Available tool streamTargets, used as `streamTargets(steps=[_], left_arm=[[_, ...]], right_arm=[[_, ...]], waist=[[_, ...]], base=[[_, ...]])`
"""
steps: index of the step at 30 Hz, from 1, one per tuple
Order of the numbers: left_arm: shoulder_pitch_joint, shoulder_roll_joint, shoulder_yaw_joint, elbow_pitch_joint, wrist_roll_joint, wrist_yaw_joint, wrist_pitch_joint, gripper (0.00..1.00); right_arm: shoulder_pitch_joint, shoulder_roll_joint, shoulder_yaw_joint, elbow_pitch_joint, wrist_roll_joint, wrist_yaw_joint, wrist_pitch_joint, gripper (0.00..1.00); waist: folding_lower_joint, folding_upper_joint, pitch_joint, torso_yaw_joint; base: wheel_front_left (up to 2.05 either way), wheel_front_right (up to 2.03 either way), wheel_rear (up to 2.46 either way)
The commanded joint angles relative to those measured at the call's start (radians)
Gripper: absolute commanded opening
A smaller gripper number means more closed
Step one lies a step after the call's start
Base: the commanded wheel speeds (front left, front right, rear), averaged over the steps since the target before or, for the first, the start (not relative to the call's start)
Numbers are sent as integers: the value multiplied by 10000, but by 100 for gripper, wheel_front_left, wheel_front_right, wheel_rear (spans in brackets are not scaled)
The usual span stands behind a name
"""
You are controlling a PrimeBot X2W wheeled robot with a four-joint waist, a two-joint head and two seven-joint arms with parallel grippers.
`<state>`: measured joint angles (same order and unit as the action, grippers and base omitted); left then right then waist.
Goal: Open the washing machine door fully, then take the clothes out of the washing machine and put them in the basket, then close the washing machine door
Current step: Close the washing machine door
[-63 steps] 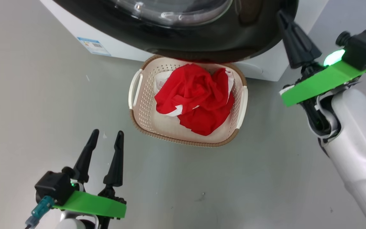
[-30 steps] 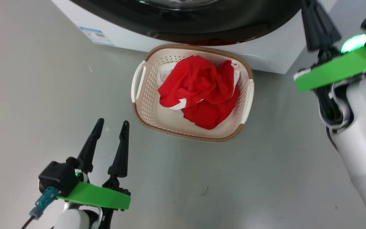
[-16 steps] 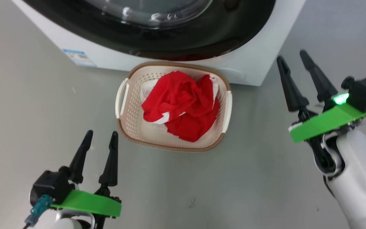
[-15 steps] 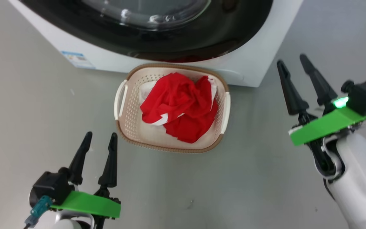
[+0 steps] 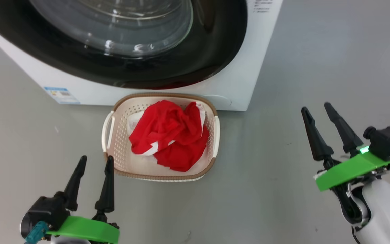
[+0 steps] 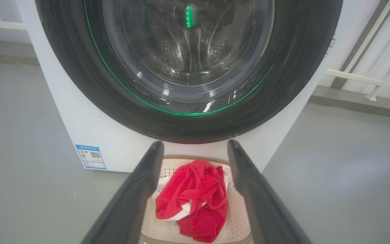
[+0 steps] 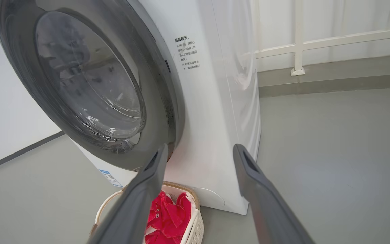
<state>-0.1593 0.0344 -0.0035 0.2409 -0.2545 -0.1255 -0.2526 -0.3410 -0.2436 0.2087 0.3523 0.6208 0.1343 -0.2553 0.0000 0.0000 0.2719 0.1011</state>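
Right gripper (image 5: 316,107) status: fingers spread wide, nothing pinched, still moving low over bare floor (image 5: 276,189) at the robot's right. Pulled back and down from the door rim, occupied about a second ago with fingers pressed together; spread since. Left gripper (image 5: 96,158) status: likewise spread and empty, unchanged, low at the robot's left, tips just beside the near corner of the basket (image 5: 157,175) in the head view.

Next out: basket on the floor between the two grippers, close to the left one, well apart from the right one. Loaded with the clothes (image 5: 168,135), a red heap with white at its edge, wholly inside the rim.

Just behind the basket: washing machine door (image 5: 215,51), now flush against the front of the washing machine (image 5: 239,81) instead of swung out over the basket as two seconds ago (allow for head-camera movement in part of that shift). Through the glass in the left wrist view: bare drum (image 6: 188,54), no red fabric.

Reading for the task: clothes transferred, door apparently shut, all three steps likely complete. Latch engagement not verifiable. Door ahead of and above both grippers, out of contact.
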Motion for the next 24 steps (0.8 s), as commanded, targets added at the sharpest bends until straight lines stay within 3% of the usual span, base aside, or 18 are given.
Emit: streamTargets(steps=[1,24], left_arm=[[113,203,364,-196,101,-52,-92,100],[813,473,885,-473,213,-52,-92,100]], right_arm=[[244,-81,129,-240,-107,-36,-65,100],[1797,-51,-821,-322,-329,-36,-65,100]], waist=[[0,0,-246,-238],[0,0,-1192,-1124]], base=[[0,0,0],[0,0,0]])
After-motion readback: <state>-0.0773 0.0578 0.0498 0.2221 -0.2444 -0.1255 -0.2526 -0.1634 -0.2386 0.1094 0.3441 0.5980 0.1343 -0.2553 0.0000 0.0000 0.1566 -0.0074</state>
